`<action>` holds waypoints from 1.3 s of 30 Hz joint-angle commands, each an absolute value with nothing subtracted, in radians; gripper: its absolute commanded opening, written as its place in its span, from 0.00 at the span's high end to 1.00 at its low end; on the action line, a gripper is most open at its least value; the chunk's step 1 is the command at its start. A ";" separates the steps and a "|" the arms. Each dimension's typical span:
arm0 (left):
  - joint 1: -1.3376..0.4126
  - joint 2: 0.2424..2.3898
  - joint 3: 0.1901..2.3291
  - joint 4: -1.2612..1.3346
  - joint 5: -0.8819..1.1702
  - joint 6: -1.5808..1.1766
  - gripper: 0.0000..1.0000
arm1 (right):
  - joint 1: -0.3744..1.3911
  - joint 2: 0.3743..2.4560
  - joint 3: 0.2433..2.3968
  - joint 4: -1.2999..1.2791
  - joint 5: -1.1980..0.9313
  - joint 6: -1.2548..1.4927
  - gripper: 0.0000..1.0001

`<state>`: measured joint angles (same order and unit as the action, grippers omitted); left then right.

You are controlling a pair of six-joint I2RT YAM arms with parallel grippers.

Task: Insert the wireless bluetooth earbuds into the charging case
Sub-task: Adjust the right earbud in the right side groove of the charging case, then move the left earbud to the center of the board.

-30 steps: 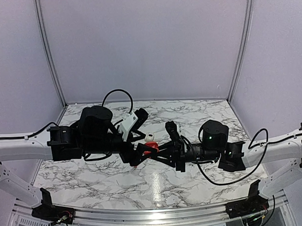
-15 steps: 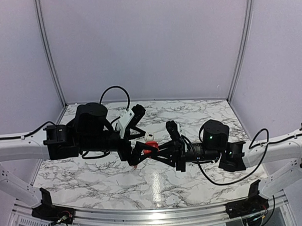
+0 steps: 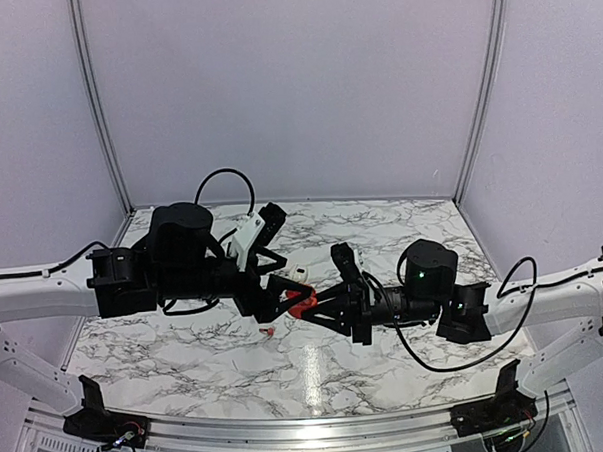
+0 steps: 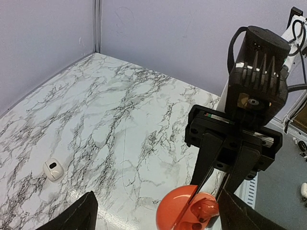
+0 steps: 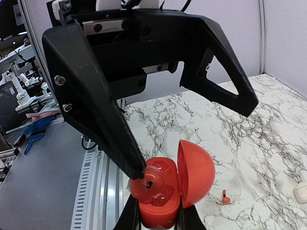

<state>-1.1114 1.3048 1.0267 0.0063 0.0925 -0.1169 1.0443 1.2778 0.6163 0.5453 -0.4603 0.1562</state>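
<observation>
A red hinged charging case stands open in the air, its lid tipped back. My right gripper is shut on its lower half. One red earbud lies on the case's inner tray, touching one fingertip of my left gripper. That gripper is open, and its other finger stands far off to the side. A second red earbud lies loose on the marble table. From above, the case hangs between both arms, with the loose earbud below it.
A small white pebble-shaped piece with a dark spot lies on the table, behind the case from above. Grey walls close the back and sides. A metal rail runs along the near edge.
My left arm has risen slightly and its jaws have spread wider. The right gripper has kept the red case in nearly the same place.
</observation>
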 commanded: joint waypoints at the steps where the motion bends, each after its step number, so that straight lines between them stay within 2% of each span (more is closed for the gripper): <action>1: -1.104 1.318 1.036 0.023 0.083 -0.114 0.11 | 1.046 1.267 0.627 0.569 -0.487 0.154 1.00; 12: -1.104 1.296 1.006 0.047 0.139 -0.103 0.09 | 1.046 1.269 0.627 0.577 -0.499 0.155 1.00; 20: -1.080 1.254 0.987 0.009 0.013 -0.124 0.10 | 1.010 1.235 0.586 0.557 -0.443 0.172 1.00; 24: -1.041 1.262 0.989 -0.157 -0.075 -0.113 0.10 | 0.939 1.175 0.536 0.523 -0.433 0.192 1.00; 29: -0.978 1.358 1.035 -0.404 -0.070 -0.028 0.11 | 0.873 1.069 0.471 0.452 -0.414 0.190 1.00; 33: -0.945 1.520 1.145 -0.629 -0.098 0.100 0.16 | 0.838 1.007 0.435 0.405 -0.402 0.190 1.00; 39: -0.945 1.708 1.287 -0.765 -0.115 0.199 0.25 | 0.830 0.983 0.423 0.390 -0.405 0.192 1.00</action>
<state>-0.9470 1.6382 1.2022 -0.5850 -0.0944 0.0929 0.8371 0.9958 0.4202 0.4187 -0.4133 0.1844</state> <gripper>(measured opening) 0.766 0.105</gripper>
